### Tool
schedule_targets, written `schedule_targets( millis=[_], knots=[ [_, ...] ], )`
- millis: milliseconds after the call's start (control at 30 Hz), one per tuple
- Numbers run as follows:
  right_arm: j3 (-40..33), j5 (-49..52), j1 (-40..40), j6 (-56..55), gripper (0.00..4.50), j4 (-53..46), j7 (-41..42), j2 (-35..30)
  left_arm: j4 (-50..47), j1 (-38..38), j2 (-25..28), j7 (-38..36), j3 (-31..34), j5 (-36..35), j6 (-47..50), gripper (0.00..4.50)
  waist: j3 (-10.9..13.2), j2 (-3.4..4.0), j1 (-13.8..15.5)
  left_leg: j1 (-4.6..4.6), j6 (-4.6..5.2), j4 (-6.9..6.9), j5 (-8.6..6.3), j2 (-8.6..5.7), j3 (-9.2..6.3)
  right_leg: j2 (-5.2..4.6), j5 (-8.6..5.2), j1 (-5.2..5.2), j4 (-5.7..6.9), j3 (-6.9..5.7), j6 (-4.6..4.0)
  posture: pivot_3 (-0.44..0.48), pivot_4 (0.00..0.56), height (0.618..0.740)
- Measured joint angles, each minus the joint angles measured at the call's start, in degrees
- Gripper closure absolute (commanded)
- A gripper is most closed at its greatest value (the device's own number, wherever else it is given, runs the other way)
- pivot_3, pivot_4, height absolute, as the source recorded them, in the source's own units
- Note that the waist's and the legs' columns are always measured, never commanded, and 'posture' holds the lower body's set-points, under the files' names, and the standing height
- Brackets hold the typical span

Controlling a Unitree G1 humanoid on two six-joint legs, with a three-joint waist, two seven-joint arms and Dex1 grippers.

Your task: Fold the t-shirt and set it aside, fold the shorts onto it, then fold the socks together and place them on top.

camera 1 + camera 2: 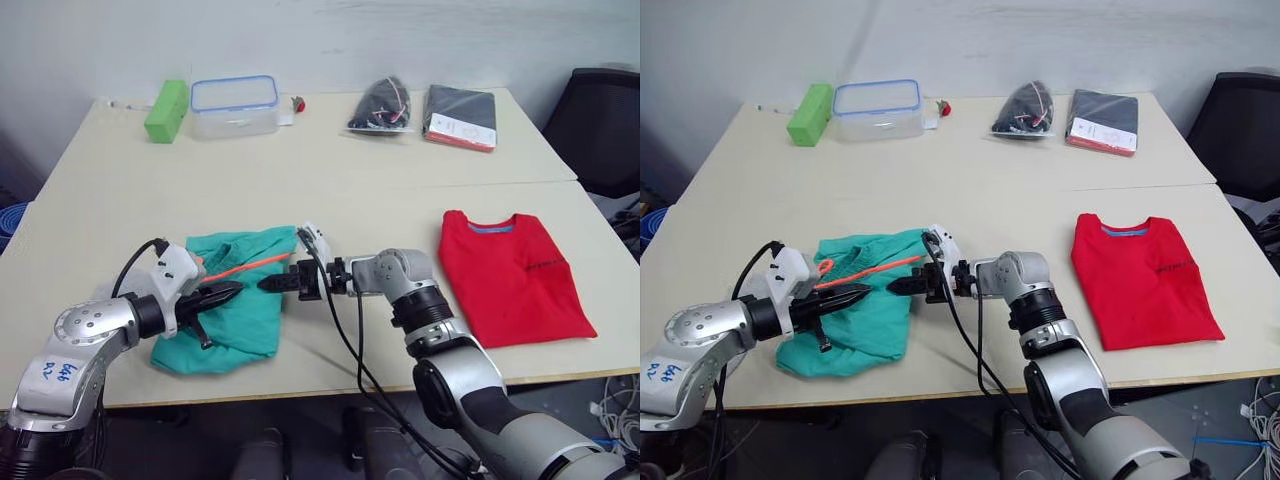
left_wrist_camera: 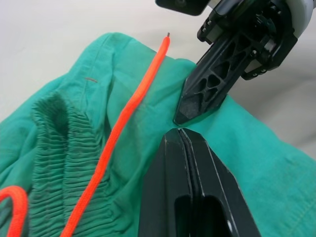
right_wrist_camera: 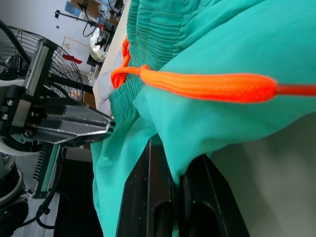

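Right wrist view: shorts (image 3: pixel 222 44) edge was pinched in right hand (image 3: pixel 173 197); left hand (image 2: pixel 180 143), closed w/ nothing held, was tip-to-tip opposite, over cloth.

Silver-grey metal arms with black joints and black cables; each tool, left tool (image 1: pixel 225 293) and right tool (image 1: pixel 272 283), has black latticed fingers.

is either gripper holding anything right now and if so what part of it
The right gripper is shut on the shorts, pinching a fold of cloth at their edge below the orange drawstring. The left gripper is shut over the shorts; whether it pinches cloth cannot be told.
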Motion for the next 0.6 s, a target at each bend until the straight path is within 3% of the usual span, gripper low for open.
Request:
schedule_targets(
  millis=[167, 467, 600],
  knots=[
    [5.0, 0.0, 3.7, 1.4, 4.49, -9.6, 2.6, -5.8, -0.2, -1.7, -0.2, -0.5, 0.2, -2.4, 1.2, 4.5, 0.1, 0.09, 0.6, -0.26, 0.11, 0.0, -0.06, -0.08, -0.08, -0.1, 0.01, -0.07, -0.26, -0.08, 0.02, 0.0, 0.15, 0.74],
    [5.8, 5.5, 8.8, 9.1, 4.49, -40.0, 12.7, -37.6, -9.1, -6.0, 0.4, -3.8, -1.9, -13.0, 9.1, 4.5, 0.2, 0.34, 1.7, -0.65, 0.38, -0.28, -0.37, -0.12, -0.05, 0.02, 0.03, -0.16, -1.0, -0.19, 0.08, 0.0, 0.15, 0.74],
    [4.2, 6.3, 11.4, 7.4, 4.49, -41.8, 19.7, -53.9, -9.2, -10.8, -0.6, -3.3, -4.0, -14.1, 10.1, 4.5, 0.3, 0.37, 2.0, -0.65, 0.49, -0.25, -0.41, -0.2, 0.1, 0.06, 0.04, -0.13, -1.15, -0.14, 0.16, 0.0, 0.15, 0.74]
  ],
)
